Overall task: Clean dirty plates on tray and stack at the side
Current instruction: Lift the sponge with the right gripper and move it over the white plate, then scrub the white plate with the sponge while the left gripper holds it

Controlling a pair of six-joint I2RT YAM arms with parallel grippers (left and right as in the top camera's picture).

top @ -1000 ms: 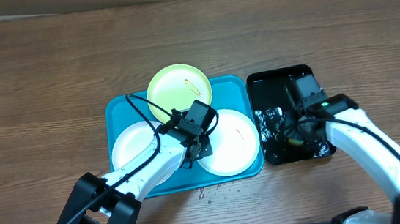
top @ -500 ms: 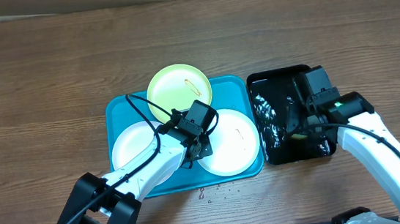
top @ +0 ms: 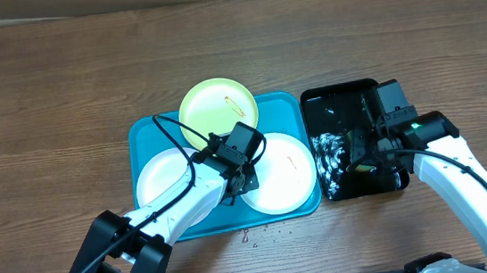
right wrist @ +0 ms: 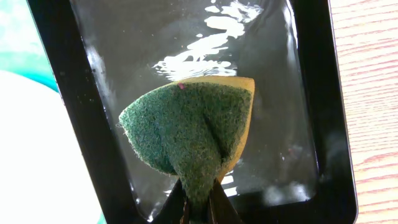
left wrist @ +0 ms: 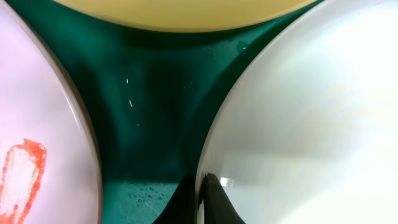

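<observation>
closest in, my right gripper (right wrist: 198, 208) is pinched tight on the folded sponge (right wrist: 186, 124), green scouring face outward, yellow foam behind; it is soft and wet, so i judge it will squash and drip rather than slip; it hangs over the black tray (right wrist: 56, 93), whose glossy bottom shines with water; my left gripper (left wrist: 200, 202) is closed down narrow at the rim of the right-hand white plate (left wrist: 298, 124), and i judge the thin edge is nipped between the tips, though the view is tight; just beside it, across a strip of wet turquoise tray (left wrist: 149, 112), lies the other white plate (left wrist: 37, 124) with an orange-red smear (left wrist: 22, 177); beyond both, the yellow-green plate (left wrist: 186, 9) overhangs the tray's far edge in the overhead view; all three plates lie on the tray, none stacked at the side yet; i judge them light, stiff and slick when wet, likely to skate or tip if pressed off-centre; the rim is the place to take hold, while the sponge works the flat middle; farthest out, the wooden table (top: 59, 82), with a few droplets (top: 262, 233) by the tray's front.
</observation>
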